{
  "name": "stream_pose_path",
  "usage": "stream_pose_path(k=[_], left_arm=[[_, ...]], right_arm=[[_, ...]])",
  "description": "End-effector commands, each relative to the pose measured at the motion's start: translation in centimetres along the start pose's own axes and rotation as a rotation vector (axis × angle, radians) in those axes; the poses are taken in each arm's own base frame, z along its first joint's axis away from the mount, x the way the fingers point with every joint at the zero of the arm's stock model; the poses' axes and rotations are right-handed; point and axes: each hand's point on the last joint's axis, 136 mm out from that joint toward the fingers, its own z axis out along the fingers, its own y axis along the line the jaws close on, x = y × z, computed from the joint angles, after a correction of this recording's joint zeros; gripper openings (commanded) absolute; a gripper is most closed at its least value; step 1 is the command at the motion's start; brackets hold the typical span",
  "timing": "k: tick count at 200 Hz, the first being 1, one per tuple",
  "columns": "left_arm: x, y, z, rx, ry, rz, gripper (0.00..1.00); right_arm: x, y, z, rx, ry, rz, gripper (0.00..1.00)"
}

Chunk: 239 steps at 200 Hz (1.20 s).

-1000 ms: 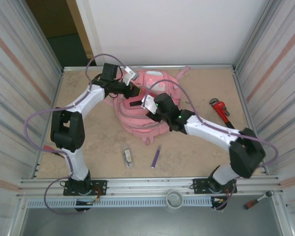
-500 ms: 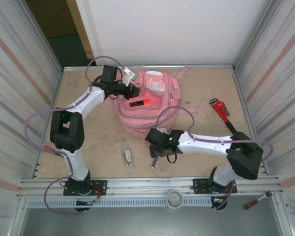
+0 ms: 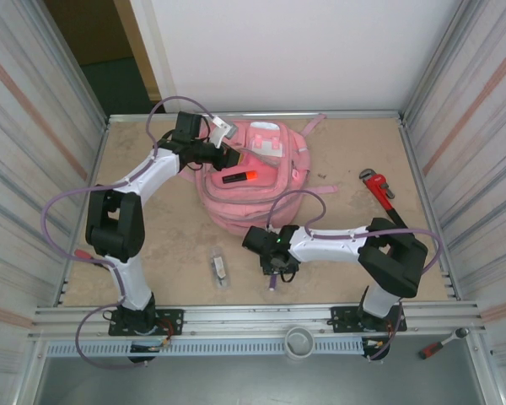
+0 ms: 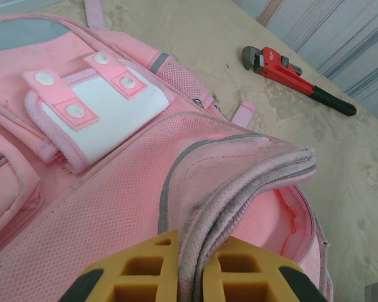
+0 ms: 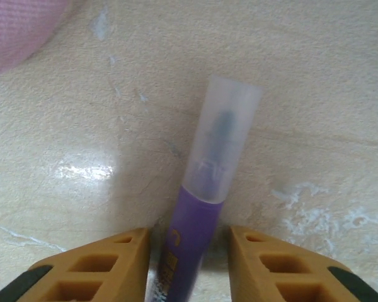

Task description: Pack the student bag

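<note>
One student bag (image 3: 236,207), one purple marker (image 5: 205,189), one red wrench (image 4: 296,78) lie apart.

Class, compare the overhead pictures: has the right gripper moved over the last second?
Yes. Level with the red wrench a second ago, over the student bag, the right gripper now sits well below it in the view, straddling the purple marker.
</note>
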Motion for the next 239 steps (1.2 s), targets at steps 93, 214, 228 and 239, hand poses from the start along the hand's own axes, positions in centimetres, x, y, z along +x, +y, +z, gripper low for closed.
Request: stream_pose_path(k=[93,214,228,239], left_arm=[[-2.0,-0.7,-1.2,-0.004,-0.066,0.038,0.00],[-2.8,-2.6,-1.4,0.126,-0.077,0.030,0.00],[-2.8,-2.4,-1.3,0.127,-0.075,0.026,0.00],[-2.8,-2.4,-1.4,0.132,-0.076,0.023,0.00]], right_arm=[[-6.8,3.3,-6.2,-0.140,-0.319,-0.530,0.08],[-23.7,7.1,-14.1,0.073,-0.796,-1.298,0.09],[-24.6,7.5,-13.6,0.138,-0.795,-1.369,0.09],[-25.1,7.7,-12.9,0.178,-0.785,-1.423,0.09]])
